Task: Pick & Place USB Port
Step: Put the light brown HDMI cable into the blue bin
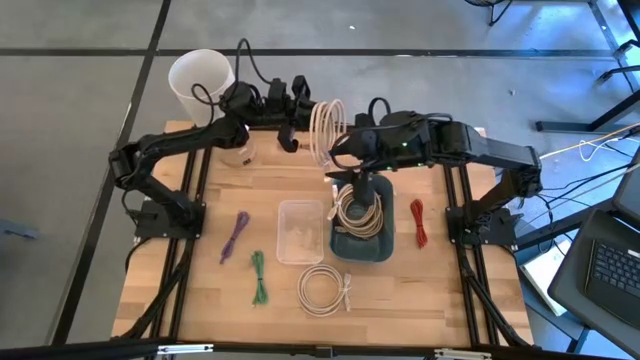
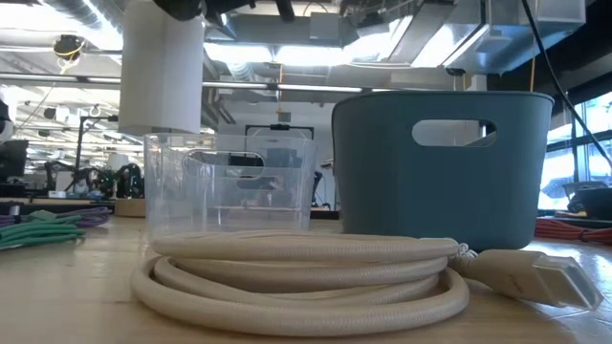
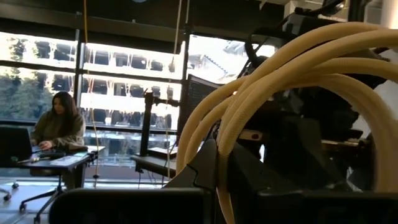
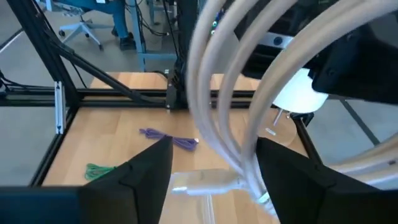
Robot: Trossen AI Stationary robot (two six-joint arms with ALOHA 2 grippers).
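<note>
A cream cable coil (image 1: pixel 326 130) hangs upright in the air over the table's far edge, with my left gripper (image 1: pixel 303 118) shut on it. My right gripper (image 4: pixel 214 180) stands open beside it, its fingers (image 4: pixel 148 169) on either side of the coil's strands (image 4: pixel 217 118); I cannot tell whether they touch. Below, a second cream coil (image 1: pixel 358 210) lies in the blue bin (image 1: pixel 385 250). A third cream coil (image 2: pixel 306 277) lies flat on the table near its front edge, its USB plug (image 2: pixel 540 274) resting on the wood. My left gripper pinches one strand of the coil between its two fingers. The fingers come roughly level from the table's left side. The coil stands upright beyond them, lifted clear of the table.
A clear plastic container (image 1: pixel 300 231) stands left of the bin. Purple (image 1: pixel 236 236) and green (image 1: pixel 259 275) cables lie on the left of the table, a red one (image 1: pixel 417 222) right of the bin. A white bucket (image 1: pixel 200 78) sits beyond the far left corner. A person (image 3: pixel 59 127) sits far off.
</note>
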